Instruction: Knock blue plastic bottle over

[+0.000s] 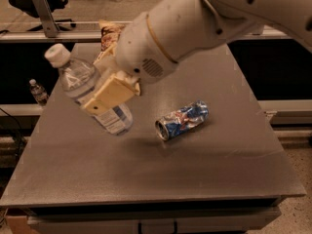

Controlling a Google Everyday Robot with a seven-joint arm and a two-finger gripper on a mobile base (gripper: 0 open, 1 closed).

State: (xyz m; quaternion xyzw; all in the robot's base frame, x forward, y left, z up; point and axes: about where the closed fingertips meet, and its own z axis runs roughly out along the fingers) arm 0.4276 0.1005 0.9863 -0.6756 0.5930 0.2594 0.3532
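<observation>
The blue plastic bottle [83,82] is a clear ribbed water bottle with a white cap [57,55] and a blue-and-white label. It is over the left half of the grey table [146,179], tilted with its cap up and to the left. Its base looks raised off the tabletop. My gripper [95,84] is shut around the bottle's middle. One tan finger [109,94] lies across the front and the other is behind the bottle. My white arm reaches in from the upper right.
A crushed blue soda can [183,120] lies on its side in the table's middle. A brown chip bag [111,32] sits at the back, mostly behind my arm. A tiny bottle [38,91] stands beyond the left edge. A rail runs behind the table.
</observation>
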